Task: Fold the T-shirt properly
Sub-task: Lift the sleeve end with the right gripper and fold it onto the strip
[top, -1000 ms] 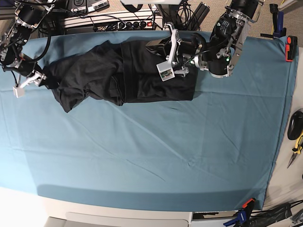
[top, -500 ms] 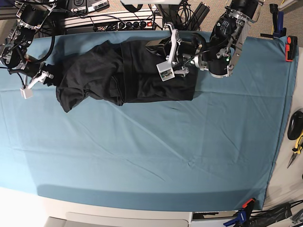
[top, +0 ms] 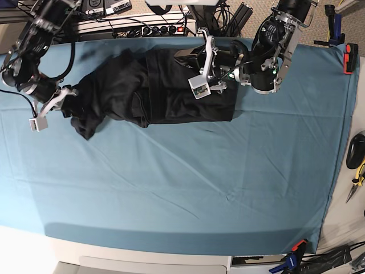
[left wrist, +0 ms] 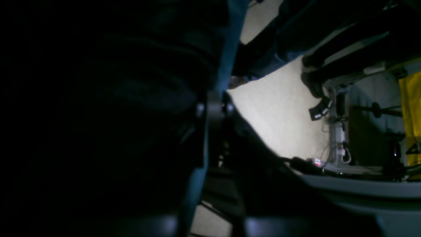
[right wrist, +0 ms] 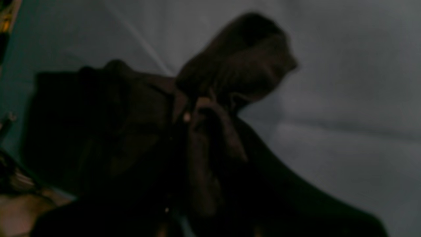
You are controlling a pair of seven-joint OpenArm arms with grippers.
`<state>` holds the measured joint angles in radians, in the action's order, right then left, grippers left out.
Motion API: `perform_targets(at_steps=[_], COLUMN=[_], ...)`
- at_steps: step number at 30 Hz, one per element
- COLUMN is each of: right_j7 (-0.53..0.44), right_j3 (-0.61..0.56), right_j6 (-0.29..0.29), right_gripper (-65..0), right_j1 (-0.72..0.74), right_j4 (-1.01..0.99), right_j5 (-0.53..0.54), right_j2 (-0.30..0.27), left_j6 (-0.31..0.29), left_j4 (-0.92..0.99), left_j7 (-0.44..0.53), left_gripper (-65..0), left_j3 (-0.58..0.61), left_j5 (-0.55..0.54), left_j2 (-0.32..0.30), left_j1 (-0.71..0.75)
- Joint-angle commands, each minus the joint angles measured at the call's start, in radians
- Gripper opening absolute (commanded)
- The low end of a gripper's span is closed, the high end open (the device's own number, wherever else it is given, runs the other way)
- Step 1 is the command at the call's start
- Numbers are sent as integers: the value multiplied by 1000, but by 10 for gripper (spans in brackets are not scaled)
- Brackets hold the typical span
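The black T-shirt (top: 165, 85) lies crumpled lengthwise along the far part of the teal table cloth (top: 188, 182). My right gripper (top: 71, 98), on the left of the base view, is shut on the shirt's left end. In the right wrist view a bunch of dark T-shirt (right wrist: 236, 65) rises from that gripper (right wrist: 197, 108) above the cloth. My left gripper (top: 185, 54) rests shut at the shirt's far edge near its middle. The left wrist view is very dark; dark T-shirt fabric (left wrist: 115, 98) fills much of it, but the left gripper holds nothing. No print shows.
A power strip with cables (top: 137, 25) runs behind the table's far edge. Pliers (top: 358, 174) and a red-and-black tool (top: 350, 57) lie past the cloth's right edge. A clamp (top: 293, 251) grips the near right corner.
My right gripper has closed on the shirt's left end and moved right and toward the front, bunching that end inward. The left arm has not moved.
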<state>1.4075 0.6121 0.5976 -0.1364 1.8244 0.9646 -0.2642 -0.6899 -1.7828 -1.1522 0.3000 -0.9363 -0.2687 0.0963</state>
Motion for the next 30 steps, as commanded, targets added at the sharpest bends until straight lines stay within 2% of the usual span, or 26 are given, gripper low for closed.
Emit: perform_targets(at_steps=[1,3,8,13,18,25,30], right_j7=[-11,-32,-70,-101,-114,-216,-233], right_j3=[4,4,2,-4,-119,-422,-573], right_j6=[6,5,5,5,5,3,-15], right_gripper=[-650,-650,-650,-650,-650,-650,-650], right_j1=[-20,-76,-195,-213,-212,-212,-213], right_j4=[73,191,360,401,401,401,401], right_j5=[-8,-60,-64,-50,-55,-302,-392], right_j2=[10,70,209,292,350,370,370], left_j6=[-8,-8,-8,-8,-8,-8,-8], left_j4=[-16,-16,-18,-18,-18,-18,-18], left_j7=[15,15,-6,-60,-60,-60,-60], left_gripper=[-650,-650,-650,-650,-650,-650,-650], left_j3=[-2,-10,-80,-206,-323,-430,-459], left_j5=[-29,-30,-83,-186,-212,-240,-240], left_j2=[3,3,2,-13,-63,-115,-116], left_j1=[-11,-11,-19,-33,-33,-33,-33])
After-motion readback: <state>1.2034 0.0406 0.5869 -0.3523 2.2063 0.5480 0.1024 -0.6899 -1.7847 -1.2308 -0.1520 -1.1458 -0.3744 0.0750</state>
